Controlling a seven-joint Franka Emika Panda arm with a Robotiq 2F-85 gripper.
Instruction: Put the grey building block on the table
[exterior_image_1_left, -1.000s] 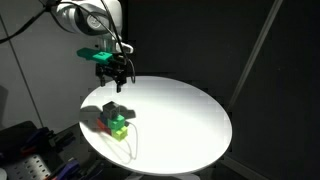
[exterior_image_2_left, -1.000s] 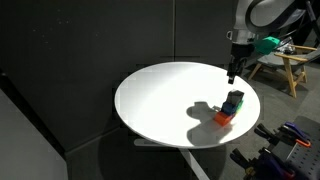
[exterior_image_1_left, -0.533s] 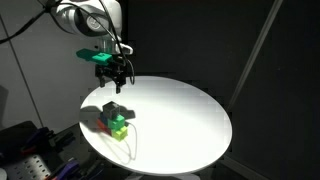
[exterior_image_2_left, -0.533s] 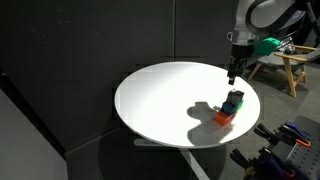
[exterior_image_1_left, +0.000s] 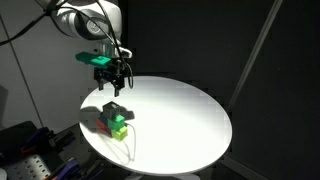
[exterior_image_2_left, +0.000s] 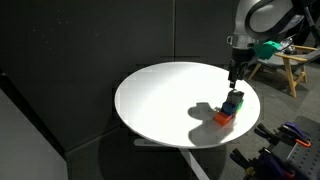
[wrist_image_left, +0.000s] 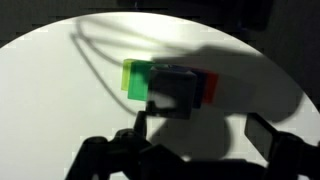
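The grey building block (wrist_image_left: 172, 92) sits on top of a small cluster of blocks, over a green block (wrist_image_left: 134, 78) and a blue block (wrist_image_left: 210, 87). The cluster stands near the edge of the round white table (exterior_image_1_left: 180, 110), and shows in both exterior views (exterior_image_1_left: 114, 109) (exterior_image_2_left: 234, 99). My gripper (exterior_image_1_left: 117, 78) (exterior_image_2_left: 234, 76) hangs open and empty above the cluster, well clear of it. In the wrist view its two dark fingers (wrist_image_left: 200, 130) frame the bottom of the picture, with the grey block just beyond them.
The arm's shadow (exterior_image_2_left: 205, 108) falls across the table beside the blocks. A cable's thin shadow lies on the table by the cluster (exterior_image_1_left: 132, 145). A wooden chair (exterior_image_2_left: 290, 70) is off the table behind the arm. Dark wall panels stand behind the table.
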